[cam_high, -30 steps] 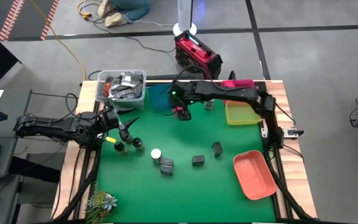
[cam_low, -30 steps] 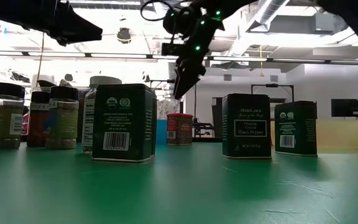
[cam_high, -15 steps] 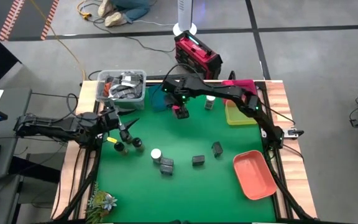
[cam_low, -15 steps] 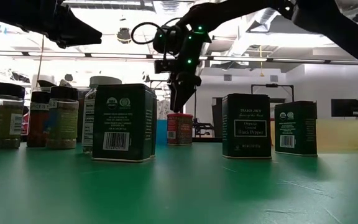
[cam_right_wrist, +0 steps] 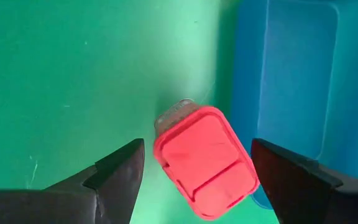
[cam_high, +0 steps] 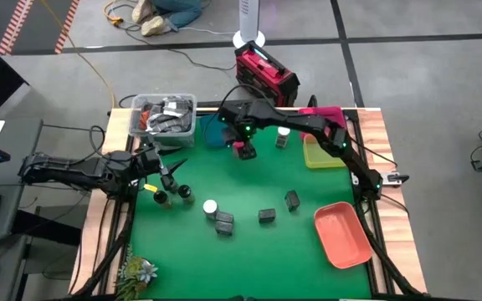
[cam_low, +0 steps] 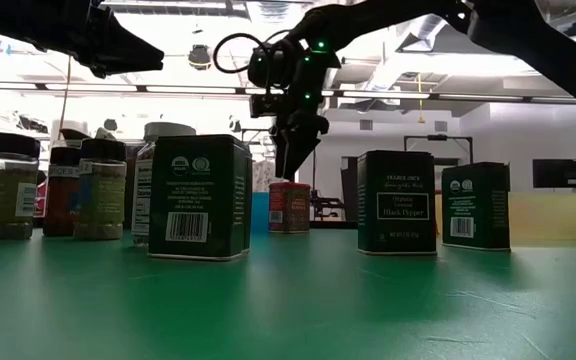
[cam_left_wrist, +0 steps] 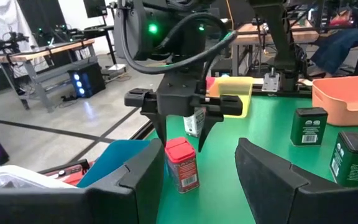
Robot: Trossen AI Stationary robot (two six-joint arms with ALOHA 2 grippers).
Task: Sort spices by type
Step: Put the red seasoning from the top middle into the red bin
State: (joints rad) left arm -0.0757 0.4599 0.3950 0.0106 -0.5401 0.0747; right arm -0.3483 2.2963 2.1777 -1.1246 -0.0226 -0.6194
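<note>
A red spice tin [cam_right_wrist: 207, 162] with a red lid stands on the green mat beside the teal tray [cam_high: 214, 132]. My right gripper [cam_left_wrist: 182, 127] hangs open just above it, pointing steeply down, one finger to each side of the lid, touching nothing. My left gripper [cam_high: 174, 171] waits open and level at the table's left edge, holding nothing. Near it stand dark-lidded jars [cam_high: 174, 195] and a white-capped jar [cam_high: 210, 206]. Three dark tins [cam_high: 266, 216] stand on the middle of the mat. A small jar [cam_high: 281, 139] stands by the yellow tray [cam_high: 325, 154].
A clear tub of clutter [cam_high: 166, 115] sits at the far left corner. A pink tray [cam_high: 320, 112] lies at the far right, a salmon tray [cam_high: 341, 236] near the right front. Bare green mat lies between the red tin and the dark tins.
My right gripper has come down over the red tin, tipping more steeply downward, then held still. Its fingers have stayed open. The tin has not moved.
</note>
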